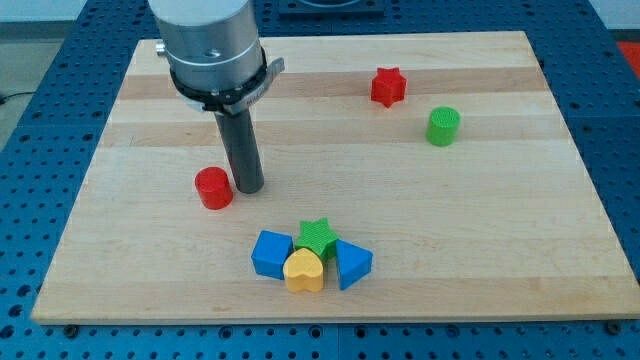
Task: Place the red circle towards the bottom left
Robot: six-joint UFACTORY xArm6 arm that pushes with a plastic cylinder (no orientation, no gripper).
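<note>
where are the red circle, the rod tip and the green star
red circle (213, 185), camera view, on its top face
my tip (250, 189), camera view, the rod's very end, just right of the red circle
green star (317, 235), camera view, on its top

A pale wooden table (480, 250) fills most of the view, its grain running left to right in lighter and darker bands. It rests on a blue perforated base (45, 120), dotted with regular rows of holes, visible along the left, right and near edges. Lighting is even and bright, with soft shadows. The far edge is partly dark.
</note>
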